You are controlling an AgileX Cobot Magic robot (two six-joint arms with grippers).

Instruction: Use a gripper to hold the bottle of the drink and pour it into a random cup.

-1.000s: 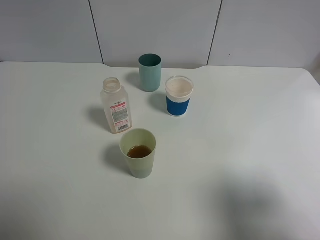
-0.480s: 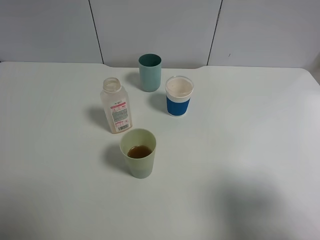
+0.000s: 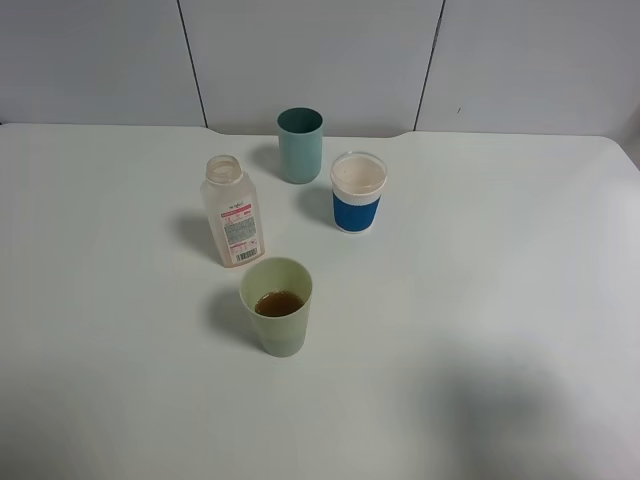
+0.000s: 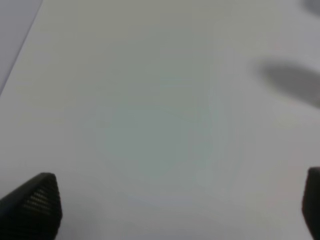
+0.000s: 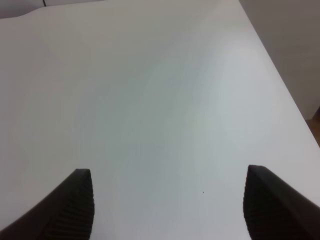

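Left gripper [image 4: 175, 210]: jaws wide, over bare table [image 4: 150, 100].
Right gripper [image 5: 167, 205]: jaws part open, nothing between.
Cup [image 3: 276, 306]: brown liquid inside (bottle [image 3: 231, 212] upright nearby), outside both wrist views.

— What colours stand on the white tabletop [image 3: 500, 250]?
— A pale yellow-green cup [image 3: 277, 318] with brown liquid in it, a teal tumbler [image 3: 300, 146], and a white cup [image 3: 358, 192] with a blue band.
— And the bottle [image 3: 231, 214]?
— Clear, with a white-and-pink label and a barcode.
— The fingers [image 5: 75, 205]?
— Black and ribbed in both wrist views.
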